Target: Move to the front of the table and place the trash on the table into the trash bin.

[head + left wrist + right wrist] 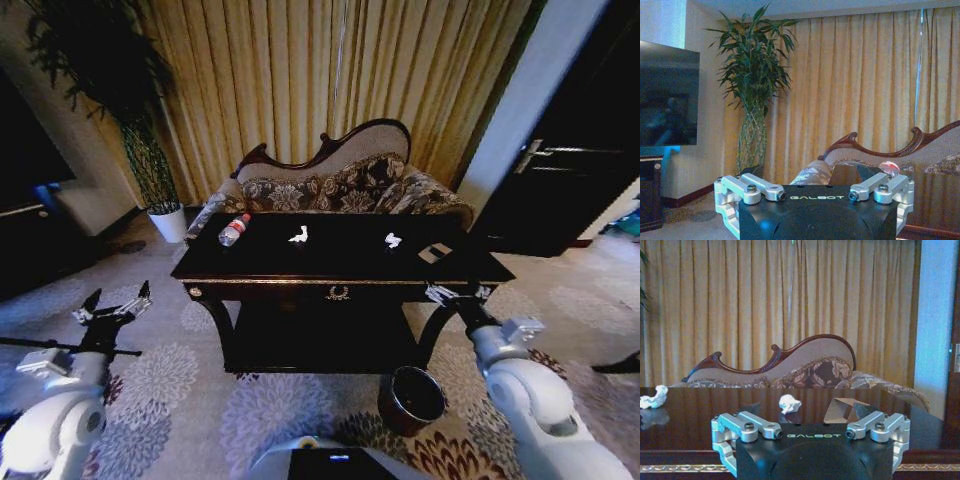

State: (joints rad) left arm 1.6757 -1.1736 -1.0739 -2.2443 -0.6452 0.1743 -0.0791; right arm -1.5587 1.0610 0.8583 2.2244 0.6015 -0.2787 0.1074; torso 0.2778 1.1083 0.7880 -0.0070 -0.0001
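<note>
Looking down from the head camera, I have the table (pixel 340 262) square in front of me, its dark glossy top carrying all the trash. The bottle (pixel 233 230) lies on its side near the table's left end. A crumpled paper scrap (pixel 299 236) sits around the middle, a second scrap (pixel 393 240) lies further right, and a small tan piece (pixel 435 253) rests near the right front edge. The trash bin (pixel 411 399) stands on the carpet just in front of the table's right leg, its black inside open to me.

My left gripper (pixel 112 310) hangs out to the left of the table, higher than the top, with its fingers spread apart and nothing in them. My right gripper (pixel 457 294) is level with the table's front right edge, released as well, with the second scrap and the tan piece not far beyond it.

I judge the scraps to be nearly weightless and soft, so they should crush under the fingers and want a pinch across the bulk from above. The bottle looks light and thin-walled; on that polished top it may roll or skid, so I would close across its body near the red label, square to its length. What the tan piece is made of I cannot tell.
</note>
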